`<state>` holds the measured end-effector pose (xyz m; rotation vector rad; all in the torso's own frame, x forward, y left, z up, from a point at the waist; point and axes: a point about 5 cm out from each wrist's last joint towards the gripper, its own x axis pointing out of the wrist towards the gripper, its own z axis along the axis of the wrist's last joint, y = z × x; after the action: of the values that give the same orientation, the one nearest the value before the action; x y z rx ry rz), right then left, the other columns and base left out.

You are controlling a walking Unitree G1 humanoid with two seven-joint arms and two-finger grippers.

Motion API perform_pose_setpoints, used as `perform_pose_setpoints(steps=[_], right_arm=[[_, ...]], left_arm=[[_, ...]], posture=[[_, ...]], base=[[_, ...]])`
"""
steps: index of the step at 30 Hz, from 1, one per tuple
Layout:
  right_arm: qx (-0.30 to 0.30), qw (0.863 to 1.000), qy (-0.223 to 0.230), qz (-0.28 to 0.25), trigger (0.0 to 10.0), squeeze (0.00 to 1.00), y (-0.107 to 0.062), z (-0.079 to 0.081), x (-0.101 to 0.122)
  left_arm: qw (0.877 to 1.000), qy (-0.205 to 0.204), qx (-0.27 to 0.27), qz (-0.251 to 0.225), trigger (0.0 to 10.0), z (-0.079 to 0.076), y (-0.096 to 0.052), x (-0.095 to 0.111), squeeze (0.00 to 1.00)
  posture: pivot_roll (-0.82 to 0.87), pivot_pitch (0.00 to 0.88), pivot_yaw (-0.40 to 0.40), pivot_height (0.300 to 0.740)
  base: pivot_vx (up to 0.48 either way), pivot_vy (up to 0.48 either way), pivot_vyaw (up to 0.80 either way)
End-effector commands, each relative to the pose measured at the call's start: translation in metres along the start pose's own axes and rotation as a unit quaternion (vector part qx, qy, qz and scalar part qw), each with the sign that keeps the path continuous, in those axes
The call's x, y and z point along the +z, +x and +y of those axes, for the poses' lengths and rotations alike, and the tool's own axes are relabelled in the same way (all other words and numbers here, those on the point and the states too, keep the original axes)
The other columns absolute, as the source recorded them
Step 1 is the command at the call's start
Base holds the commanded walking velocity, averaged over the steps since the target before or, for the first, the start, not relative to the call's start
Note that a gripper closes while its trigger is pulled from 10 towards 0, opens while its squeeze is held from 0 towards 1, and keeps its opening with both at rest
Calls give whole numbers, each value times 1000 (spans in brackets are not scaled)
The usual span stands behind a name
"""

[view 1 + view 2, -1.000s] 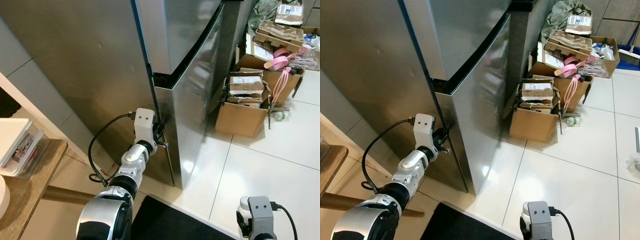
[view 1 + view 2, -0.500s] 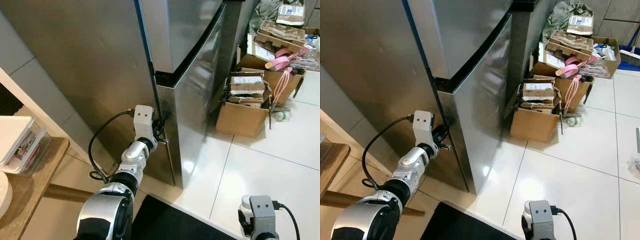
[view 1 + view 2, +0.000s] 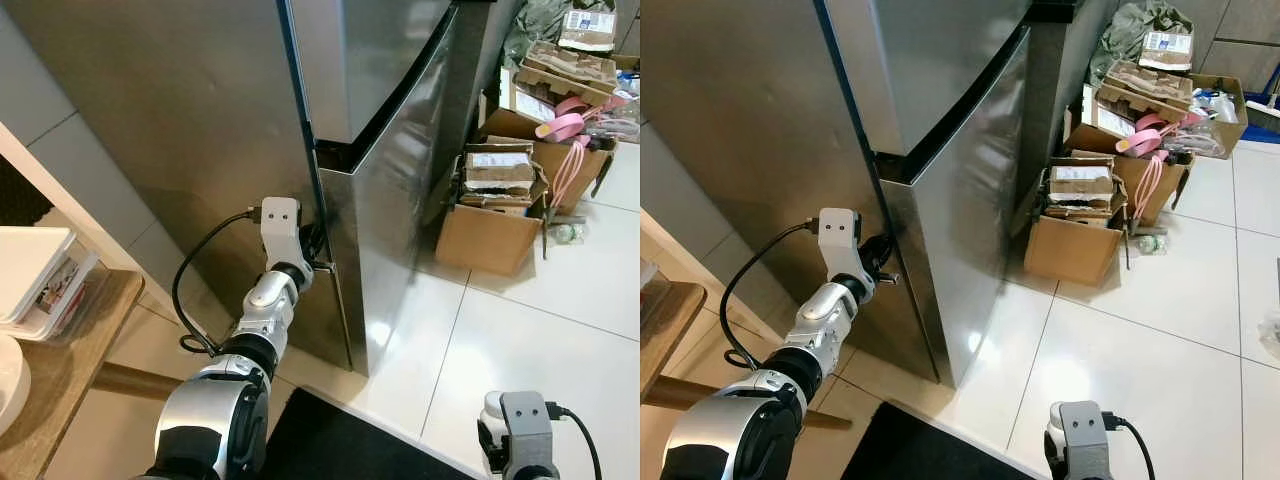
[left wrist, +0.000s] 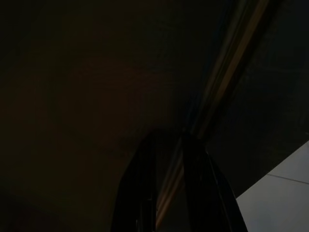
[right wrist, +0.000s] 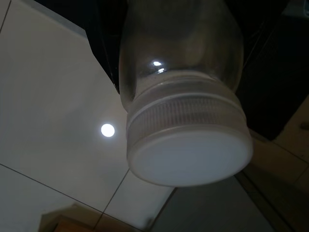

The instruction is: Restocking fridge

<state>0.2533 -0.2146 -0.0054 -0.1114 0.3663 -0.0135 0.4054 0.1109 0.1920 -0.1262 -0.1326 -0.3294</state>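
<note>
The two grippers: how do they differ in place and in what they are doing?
The left gripper reaches out to the fridge door's edge, fingers at the seam; the right gripper hangs low over the floor tiles. The left carries nothing; the right holds a jar with a white lid.

Head stereo pair looking down at fridge (image 3: 380, 150) corner, wrist cameras close, left one dark

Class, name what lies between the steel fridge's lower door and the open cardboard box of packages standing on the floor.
Bare white floor tile separates the steel fridge's lower door from the open cardboard box, as both eye views show.
</note>
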Motion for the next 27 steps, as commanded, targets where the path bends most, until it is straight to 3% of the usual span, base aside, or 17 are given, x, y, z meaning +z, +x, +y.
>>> perform_pose_setpoints(steps=[1, 10, 27], right_arm=[[1, 1000, 1, 16, 10000, 0, -4, 2, -8], [1, 1000, 1, 16, 10000, 0, -5, 1, -9], [-1, 1000, 0, 15, 10000, 0, -4, 1, -7]], left_arm=[[1000, -2, -17, -22, 10000, -7, 7, 13, 0], [992, -60, -111, 0, 10000, -33, 8, 3, 0], [987, -67, -142, 12, 10000, -36, 8, 2, 0]], posture=[[-81, 319, 128, 740], [-83, 320, 129, 740], [-86, 315, 132, 740]], base=[[0, 0, 0], [0, 0, 0], [0, 0, 0]])
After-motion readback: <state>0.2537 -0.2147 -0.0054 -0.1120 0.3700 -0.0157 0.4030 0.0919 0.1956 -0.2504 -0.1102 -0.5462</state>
